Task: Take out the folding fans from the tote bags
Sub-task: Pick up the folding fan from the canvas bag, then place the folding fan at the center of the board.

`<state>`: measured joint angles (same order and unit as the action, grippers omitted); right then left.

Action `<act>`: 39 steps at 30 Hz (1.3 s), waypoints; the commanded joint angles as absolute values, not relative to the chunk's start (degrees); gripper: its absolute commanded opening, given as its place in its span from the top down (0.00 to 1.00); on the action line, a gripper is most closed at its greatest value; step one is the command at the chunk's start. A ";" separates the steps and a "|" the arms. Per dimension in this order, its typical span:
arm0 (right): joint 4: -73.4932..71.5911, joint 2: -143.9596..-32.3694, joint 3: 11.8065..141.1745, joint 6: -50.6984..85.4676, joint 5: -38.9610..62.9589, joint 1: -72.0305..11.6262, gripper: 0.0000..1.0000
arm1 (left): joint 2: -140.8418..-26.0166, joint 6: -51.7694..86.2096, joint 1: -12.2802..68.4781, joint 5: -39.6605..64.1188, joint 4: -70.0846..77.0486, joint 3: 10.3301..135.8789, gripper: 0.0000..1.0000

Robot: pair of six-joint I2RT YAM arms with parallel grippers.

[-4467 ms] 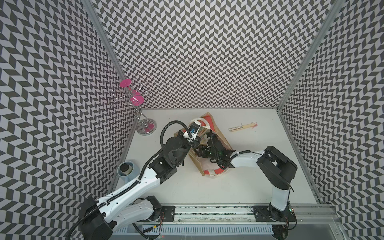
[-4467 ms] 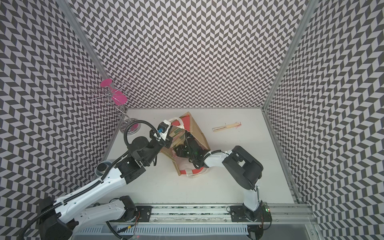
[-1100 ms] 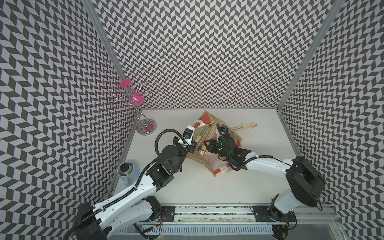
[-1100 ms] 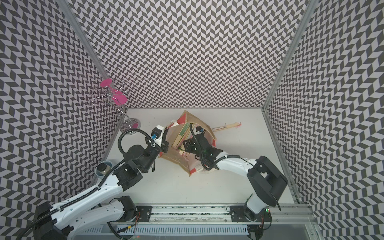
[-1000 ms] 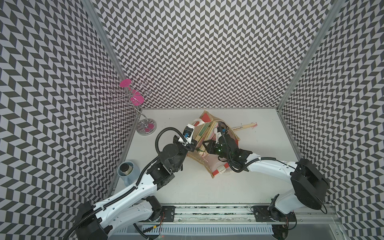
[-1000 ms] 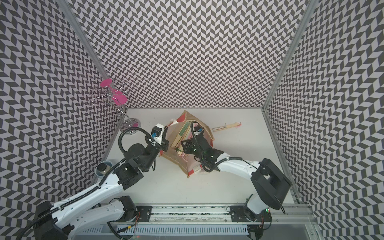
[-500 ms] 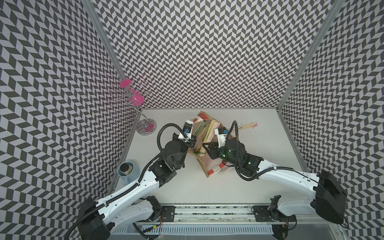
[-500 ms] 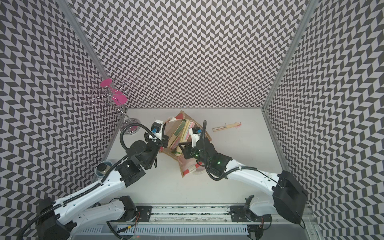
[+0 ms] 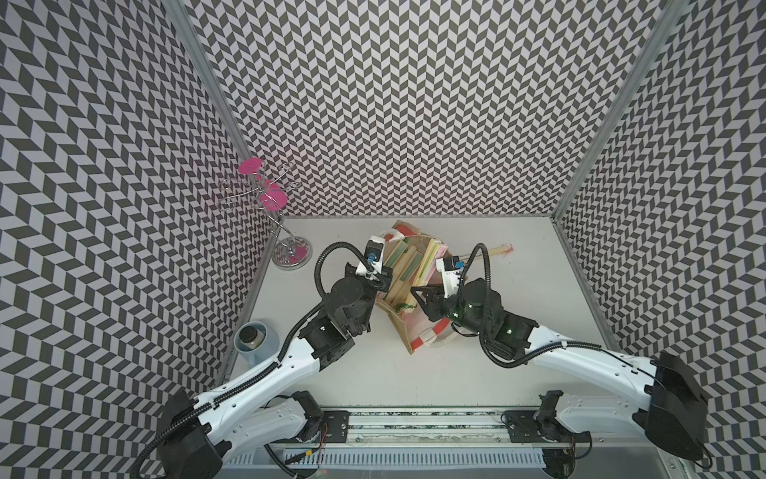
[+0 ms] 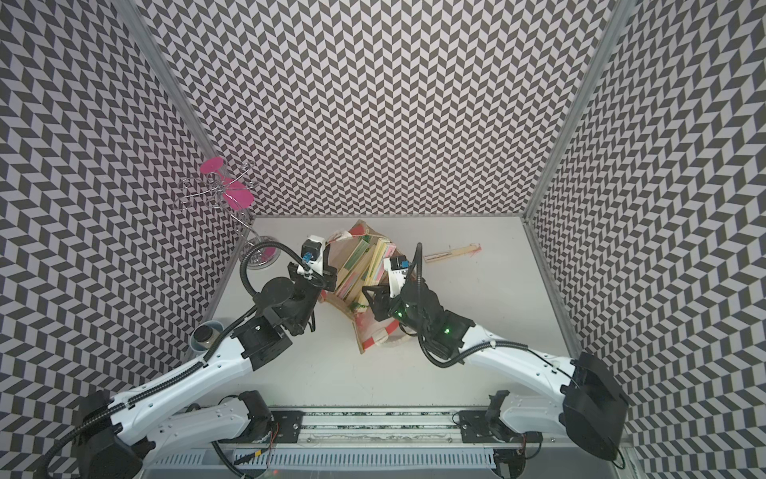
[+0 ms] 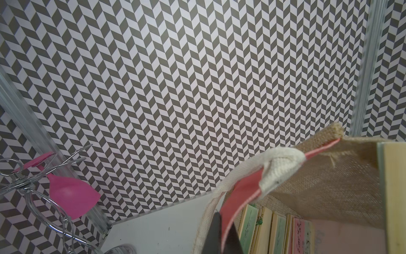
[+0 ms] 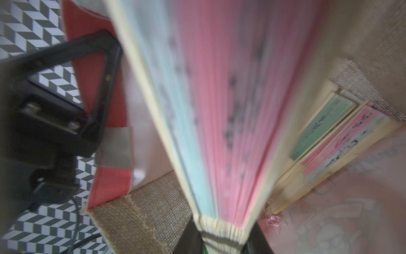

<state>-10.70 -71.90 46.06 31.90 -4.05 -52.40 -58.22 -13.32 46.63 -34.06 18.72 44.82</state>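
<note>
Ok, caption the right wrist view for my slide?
Inside the tote bag, the right fingers pinch a pink-and-blue folding fan by its base; more fans lie stacked beyond.

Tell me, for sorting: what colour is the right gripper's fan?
The fan is pink and pale blue; right wrist view.

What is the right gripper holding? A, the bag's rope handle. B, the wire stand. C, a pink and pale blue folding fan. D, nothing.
C: in the right wrist view the right gripper clamps the base of a pink and pale blue folding fan at the mouth of the tote bag.
</note>
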 commanded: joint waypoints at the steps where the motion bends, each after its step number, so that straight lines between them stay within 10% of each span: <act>1: -14.07 -74.77 46.48 30.77 -8.24 -52.55 0.70 | -56.80 -12.04 46.67 -32.17 21.80 47.53 1.00; 39: -9.75 -57.28 42.90 35.67 -0.57 -44.29 0.77 | -59.77 -7.56 43.86 -36.03 16.35 49.85 1.00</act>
